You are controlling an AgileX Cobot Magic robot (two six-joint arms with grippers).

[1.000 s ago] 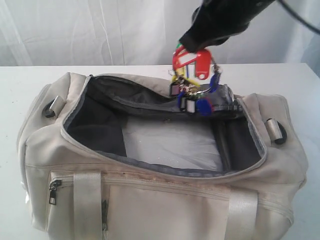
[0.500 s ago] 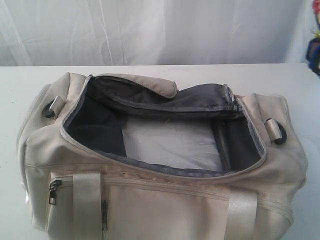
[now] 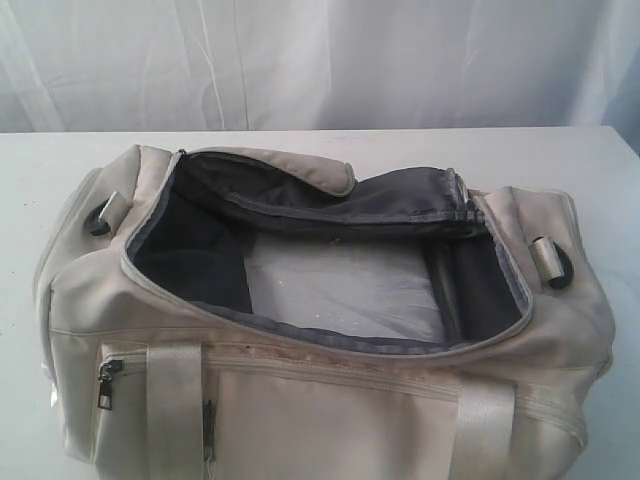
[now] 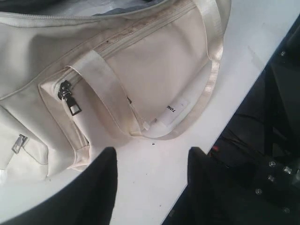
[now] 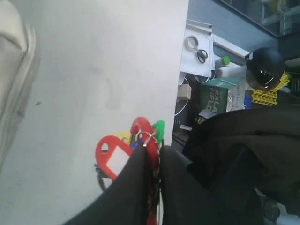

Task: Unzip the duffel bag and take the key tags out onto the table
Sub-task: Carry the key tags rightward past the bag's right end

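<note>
Right gripper: jaws are closed almost fully, and the key tags are pinched at the ring end. The rest of the bunch is left hanging free below the fingers.

- The bunch is held over the table, clear of the duffel bag, whose cream side is seen at the edge of the right wrist view.
- The table's edge is seen just beside the tags in that view; beyond it lies floor clutter.
- Height above the tabletop cannot be judged.
- Left gripper: jaws are about half open and nothing is held. It is poised over bare table just beside the bag's front pocket side.
- In the exterior view the bag is seen unzipped. Only a clear plastic sheet is visible on its floor. Neither gripper is shown there.

Risks, as judged:
- Release so near the edge: the tags could be bounced or slid off the table, more so if they are let go from a height.
- Thin grip: only part of the bunch is clamped, so it could be shaken loose early by a quick swing.
- Snagging: a metal ring could be caught on a finger when the jaws are opened, and the bunch dragged along on retreat.
- A spot further in from the edge would be safer for the set-down.
</note>
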